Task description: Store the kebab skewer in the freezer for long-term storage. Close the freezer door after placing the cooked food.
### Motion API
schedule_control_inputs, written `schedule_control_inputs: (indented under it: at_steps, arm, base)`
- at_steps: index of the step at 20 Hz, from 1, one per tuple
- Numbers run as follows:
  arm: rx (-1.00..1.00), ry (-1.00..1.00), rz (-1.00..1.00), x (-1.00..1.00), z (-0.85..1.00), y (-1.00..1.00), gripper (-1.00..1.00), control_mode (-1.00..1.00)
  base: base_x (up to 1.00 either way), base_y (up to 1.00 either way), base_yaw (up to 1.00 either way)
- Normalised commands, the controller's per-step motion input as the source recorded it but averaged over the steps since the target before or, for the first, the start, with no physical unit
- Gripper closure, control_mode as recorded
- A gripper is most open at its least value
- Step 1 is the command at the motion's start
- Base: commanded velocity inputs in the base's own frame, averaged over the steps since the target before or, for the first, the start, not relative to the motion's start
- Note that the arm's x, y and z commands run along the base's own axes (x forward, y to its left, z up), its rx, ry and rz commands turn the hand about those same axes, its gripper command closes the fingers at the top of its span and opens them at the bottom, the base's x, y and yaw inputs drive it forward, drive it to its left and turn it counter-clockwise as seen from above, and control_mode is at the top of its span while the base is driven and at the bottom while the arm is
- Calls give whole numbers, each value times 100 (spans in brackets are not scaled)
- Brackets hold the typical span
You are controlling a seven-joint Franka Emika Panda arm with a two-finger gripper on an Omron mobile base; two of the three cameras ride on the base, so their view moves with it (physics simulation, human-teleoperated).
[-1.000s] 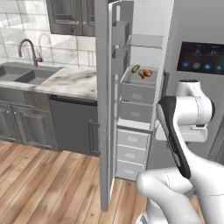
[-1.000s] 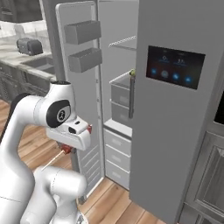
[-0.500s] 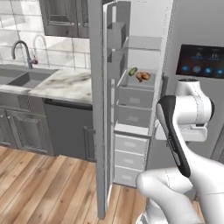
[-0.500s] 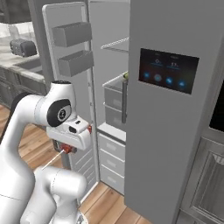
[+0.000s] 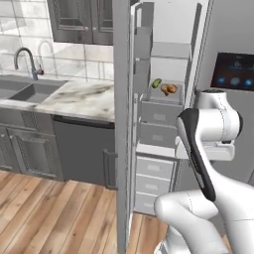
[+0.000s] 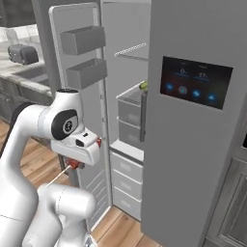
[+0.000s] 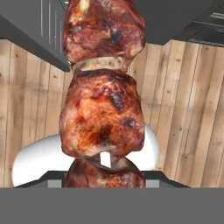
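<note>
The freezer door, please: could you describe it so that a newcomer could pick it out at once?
Start at the tall grey side-by-side fridge. The freezer door is the panel swung open on its left, beside the white shelved freezer. Two grey bins line its inner face, whereas the neighbouring door carries a black touchscreen.

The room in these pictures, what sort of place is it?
A home kitchen, it seems: a sink with a faucet set in a marble counter, dark grey cabinets above, and a side-by-side fridge whose freezer stands open, its door swung wide.
</note>
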Motion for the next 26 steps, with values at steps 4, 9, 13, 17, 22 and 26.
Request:
schedule_control_inputs:
  at_steps: [4, 9, 13, 17, 22, 26]
  arm:
    - [0, 0, 0, 0, 0, 0, 100, 100]
    - [0, 0, 0, 0, 0, 0, 100, 100]
    - [0, 0, 0, 0, 0, 0, 100, 100]
    - [0, 0, 0, 0, 0, 0, 100, 100]
    - [0, 0, 0, 0, 0, 0, 100, 100]
    - [0, 0, 0, 0, 0, 0, 100, 100]
  base:
    - [0, -13, -22]
    - [7, 22, -28]
    - [4, 59, -13]
    - [32, 23, -12]
    - [22, -10, -3]
    - [21, -22, 0]
